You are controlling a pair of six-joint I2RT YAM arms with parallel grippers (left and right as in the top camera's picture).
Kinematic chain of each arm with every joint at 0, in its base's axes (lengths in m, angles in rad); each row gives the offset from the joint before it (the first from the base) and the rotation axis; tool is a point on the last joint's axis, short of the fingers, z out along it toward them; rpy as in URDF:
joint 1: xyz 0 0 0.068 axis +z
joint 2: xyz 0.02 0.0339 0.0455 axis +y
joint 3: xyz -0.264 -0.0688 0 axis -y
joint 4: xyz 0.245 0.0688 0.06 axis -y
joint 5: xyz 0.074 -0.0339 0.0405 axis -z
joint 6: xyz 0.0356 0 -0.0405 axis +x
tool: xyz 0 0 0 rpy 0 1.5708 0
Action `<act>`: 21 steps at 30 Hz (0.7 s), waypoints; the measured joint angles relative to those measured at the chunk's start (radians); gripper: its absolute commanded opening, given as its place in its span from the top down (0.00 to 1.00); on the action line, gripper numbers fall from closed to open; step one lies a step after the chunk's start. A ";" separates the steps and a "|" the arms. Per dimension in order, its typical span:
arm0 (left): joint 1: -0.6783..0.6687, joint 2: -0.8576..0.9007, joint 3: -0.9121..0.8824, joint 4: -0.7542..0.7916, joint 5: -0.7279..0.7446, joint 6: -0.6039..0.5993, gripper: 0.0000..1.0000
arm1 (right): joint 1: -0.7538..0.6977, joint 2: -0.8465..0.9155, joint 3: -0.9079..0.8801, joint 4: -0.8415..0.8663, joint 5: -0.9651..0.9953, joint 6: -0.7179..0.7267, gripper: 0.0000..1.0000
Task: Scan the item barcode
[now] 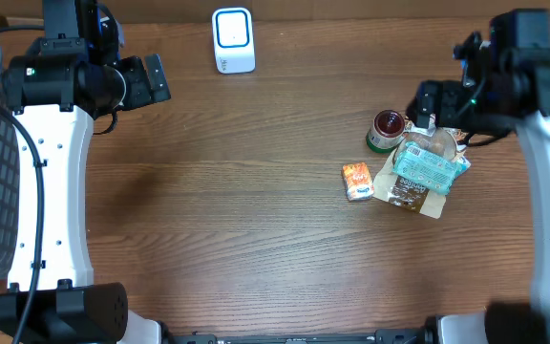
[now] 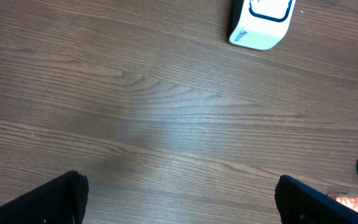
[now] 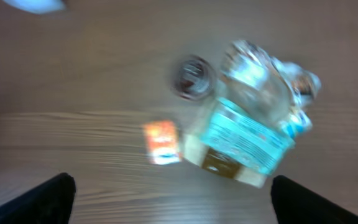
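Left arm: folded up to the left of the white scanner (image 1: 233, 40), with the left gripper (image 1: 151, 81) pointing towards it.
Left gripper state: spread wide. Its two dark fingers (image 2: 58, 200) sit at opposite bottom corners of the left wrist view, with only bare wooden table (image 2: 166, 124) between them.
Right arm: bent in from the far right of the scanner, with the right gripper (image 1: 426, 103) hanging over the cluster of goods.
Right gripper state: spread, pinching nothing. Both fingers (image 3: 39, 200) stand well apart at the frame's lower corners.
Item: a clear bag (image 1: 430, 162) with a teal label, well to the right of the scanner and nearer the robot. It lies flat on a tan packet (image 1: 411, 197), under and just ahead of the right gripper.
Neighbours: a red-lidded jar (image 1: 386, 129) touches the bag on the scanner side. A small orange box (image 1: 356, 181) lies just beside the tan packet.
Right wrist view: blurred, but it shows the bag's label face-up – the overhead partly hides the bag's far end behind the arm.
Left wrist view: shows mostly bare table, with the scanner cut off at the top edge.
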 measured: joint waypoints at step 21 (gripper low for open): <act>0.000 0.000 0.000 0.000 0.000 0.000 0.00 | 0.032 -0.312 0.038 -0.048 -0.045 -0.003 0.00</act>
